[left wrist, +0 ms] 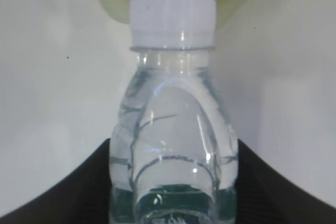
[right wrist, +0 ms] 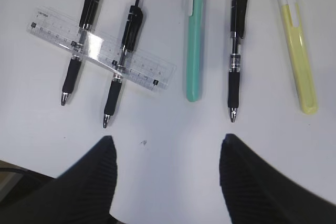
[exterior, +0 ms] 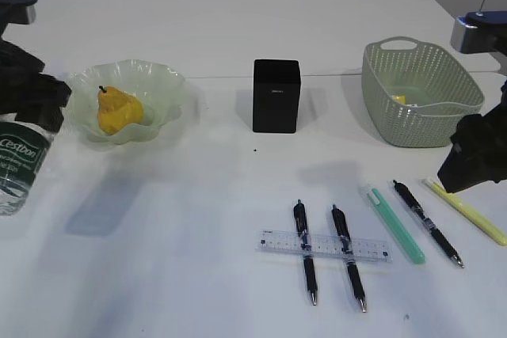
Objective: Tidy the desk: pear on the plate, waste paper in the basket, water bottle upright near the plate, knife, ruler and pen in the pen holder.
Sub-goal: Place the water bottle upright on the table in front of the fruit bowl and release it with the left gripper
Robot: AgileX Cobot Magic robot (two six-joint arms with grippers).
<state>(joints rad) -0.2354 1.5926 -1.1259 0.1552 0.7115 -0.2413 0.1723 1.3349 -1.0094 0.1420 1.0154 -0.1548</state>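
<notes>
My left gripper (left wrist: 173, 182) is shut on the clear water bottle (left wrist: 172, 108), whose white cap points toward the plate. At the far left, the bottle (exterior: 16, 168) hangs under that gripper (exterior: 32, 104). The yellow pear (exterior: 117, 110) lies on the green glass plate (exterior: 158, 85). Yellow waste paper (exterior: 398, 99) sits in the basket (exterior: 420, 89). The black pen holder (exterior: 276, 94) stands mid-table. My right gripper (right wrist: 168, 140) is open and holds nothing, above bare table just short of three pens (right wrist: 236, 51), the clear ruler (right wrist: 102, 48), a green knife (right wrist: 193, 40) and a yellow knife (right wrist: 298, 51).
Two black pens (exterior: 305, 251) lie under the ruler (exterior: 323, 245) at the front centre. The green knife (exterior: 394, 223), a third pen (exterior: 428, 223) and the yellow knife (exterior: 467, 211) lie to its right, below the right gripper (exterior: 467, 168). The table's front edge is close.
</notes>
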